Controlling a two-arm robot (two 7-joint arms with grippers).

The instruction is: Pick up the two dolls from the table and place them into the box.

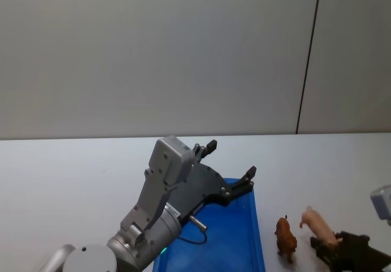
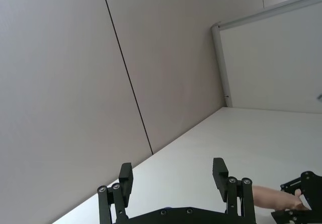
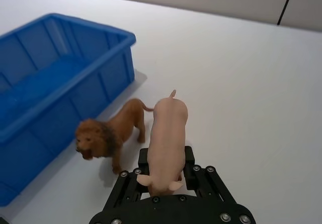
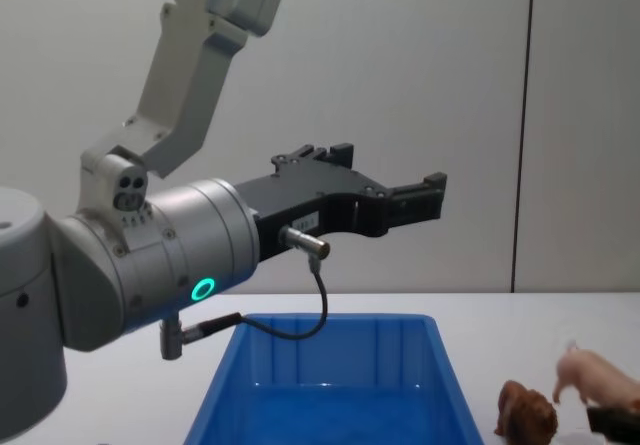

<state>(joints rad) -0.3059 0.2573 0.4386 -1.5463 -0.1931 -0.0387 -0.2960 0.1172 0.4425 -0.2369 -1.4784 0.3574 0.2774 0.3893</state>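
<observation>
Bench (image 1: 73, 174): white and flat, carrying the box and the dolls.
Left tool (image 1: 231, 158): raised in the air over the far, 12 o'clock end of the box, pointing toward 1 o'clock in the head view. Its two black fingers (image 2: 220, 172) stand wide apart with nothing between them. In the chest view the left tool (image 4: 388, 170) hangs well above the rim.
Box (image 1: 259, 242): bright blue bin on the bench at 6 o'clock in the head view, just right of the left arm. The part of its floor that shows is bare.
Brown doll (image 1: 285, 238): a maned lion standing on the bench just beside the box, at 3 o'clock from its right wall (image 3: 110, 78). It stands apart from both tools.
Pink doll (image 1: 317, 223): pig-like, at 3 o'clock from the brown doll (image 3: 113, 131) and close alongside it. I cannot tell whether its feet touch the bench.
Right tool (image 1: 327, 242): low at 5 o'clock in the head view, its fingers clamped against the flanks of the pink doll (image 3: 168, 128).
</observation>
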